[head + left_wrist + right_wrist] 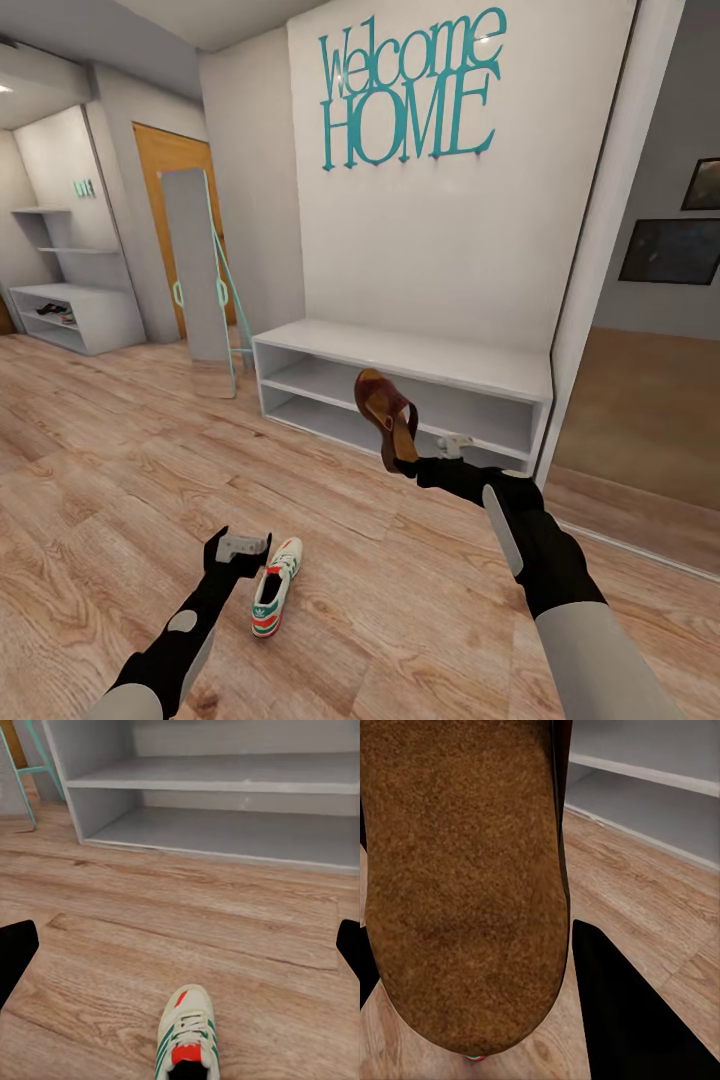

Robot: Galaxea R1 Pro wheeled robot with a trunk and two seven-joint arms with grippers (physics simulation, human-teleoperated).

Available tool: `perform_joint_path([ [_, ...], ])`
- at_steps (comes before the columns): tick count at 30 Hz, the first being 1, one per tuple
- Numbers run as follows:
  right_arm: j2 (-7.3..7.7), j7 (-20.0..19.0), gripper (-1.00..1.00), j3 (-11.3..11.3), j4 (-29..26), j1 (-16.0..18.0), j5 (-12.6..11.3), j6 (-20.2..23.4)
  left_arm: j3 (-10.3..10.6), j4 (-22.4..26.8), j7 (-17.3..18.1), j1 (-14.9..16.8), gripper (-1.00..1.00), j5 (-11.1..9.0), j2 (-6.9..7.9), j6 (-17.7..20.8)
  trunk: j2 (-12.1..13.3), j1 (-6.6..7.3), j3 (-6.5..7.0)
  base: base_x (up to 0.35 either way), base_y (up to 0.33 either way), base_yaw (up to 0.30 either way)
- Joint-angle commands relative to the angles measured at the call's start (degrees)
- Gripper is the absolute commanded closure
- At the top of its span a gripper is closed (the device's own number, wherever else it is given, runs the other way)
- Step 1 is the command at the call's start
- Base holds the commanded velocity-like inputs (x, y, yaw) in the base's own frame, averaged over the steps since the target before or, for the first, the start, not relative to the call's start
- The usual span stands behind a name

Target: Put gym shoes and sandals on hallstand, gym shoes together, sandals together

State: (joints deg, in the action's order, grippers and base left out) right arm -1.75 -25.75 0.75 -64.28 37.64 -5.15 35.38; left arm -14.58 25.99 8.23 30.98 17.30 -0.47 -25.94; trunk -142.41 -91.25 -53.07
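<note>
Lying on the wood floor [120, 470], a white sneaker [275, 599] sits just beside the left end effector [243, 547], whose fingers [15, 956] are spread wide and empty. Farther on, the right end effector [410, 466] grips a brown sandal [386, 413], raised in front of the grey shoe rack [400, 352] against the wall.

Open wood floor [150, 470] is seen before the low grey shoe rack [400, 352], whose top and two long shelves lie bare, while a leaning mirror [197, 265] crowds its left end, a wall edge [600, 230] its right, and one sneaker [276, 598] lies on the floor.
</note>
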Motion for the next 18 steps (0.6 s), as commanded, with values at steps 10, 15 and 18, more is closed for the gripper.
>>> perform_joint_path([
  [10, 0.00, 0.3, 1.00, -3.7, -0.1, 0.1, -1.9, 0.6, -0.3, 0.0, 0.6, 0.0, -1.00, 0.3, -0.11, -0.5, 0.0, 0.01, -0.10, 0.000, 0.000, 0.000],
  [15, 0.10, 0.3, 1.00, -6.2, -0.1, 0.0, -5.8, 0.6, -0.3, 0.0, 0.6, 0.0, -1.00, 0.3, -0.14, -0.6, 0.0, 0.01, -0.42, 0.000, 0.000, 0.000],
  [18, 0.20, 0.3, 1.00, -6.6, -0.1, 0.0, -7.5, 0.6, -0.3, 0.0, 0.6, 0.0, -1.00, 0.3, -0.14, -0.6, -0.8, -0.45, -1.26, 0.000, 0.000, 0.000],
])
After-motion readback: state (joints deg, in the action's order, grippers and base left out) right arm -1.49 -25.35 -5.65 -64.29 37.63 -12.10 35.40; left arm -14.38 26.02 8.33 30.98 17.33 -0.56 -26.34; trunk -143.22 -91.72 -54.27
